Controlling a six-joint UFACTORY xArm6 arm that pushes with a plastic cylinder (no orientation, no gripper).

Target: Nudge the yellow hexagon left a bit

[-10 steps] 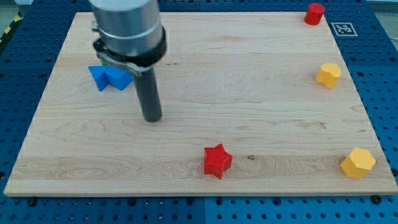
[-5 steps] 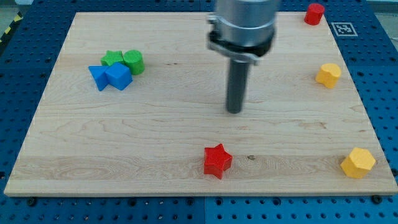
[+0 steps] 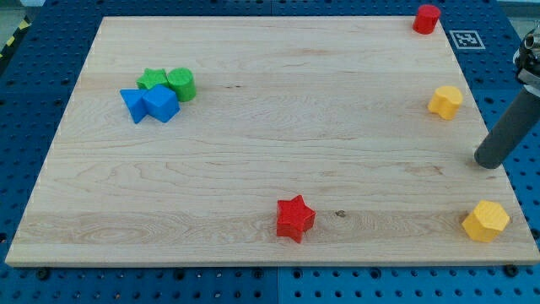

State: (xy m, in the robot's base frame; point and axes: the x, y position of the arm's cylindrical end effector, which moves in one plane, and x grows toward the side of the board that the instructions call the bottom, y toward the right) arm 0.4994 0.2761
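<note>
The yellow hexagon (image 3: 486, 221) lies at the board's bottom right corner, close to the right edge. My tip (image 3: 487, 163) rests on the board near the right edge, straight above the hexagon toward the view's top, with a clear gap between them. The rod leans up and out of the view's right side. A second yellow block (image 3: 445, 101), shape unclear, sits up and left of the tip.
A red star (image 3: 295, 218) lies at bottom centre. A red block (image 3: 427, 18) sits at the top right corner. Two blue blocks (image 3: 150, 105), a green star (image 3: 152, 79) and a green cylinder (image 3: 181, 84) cluster at the left. The wooden board (image 3: 270, 152) ends just right of the hexagon.
The rod has swept from the left side by the blue and green cluster across the board's middle to the right edge, above the yellow hexagon. No block has moved.
</note>
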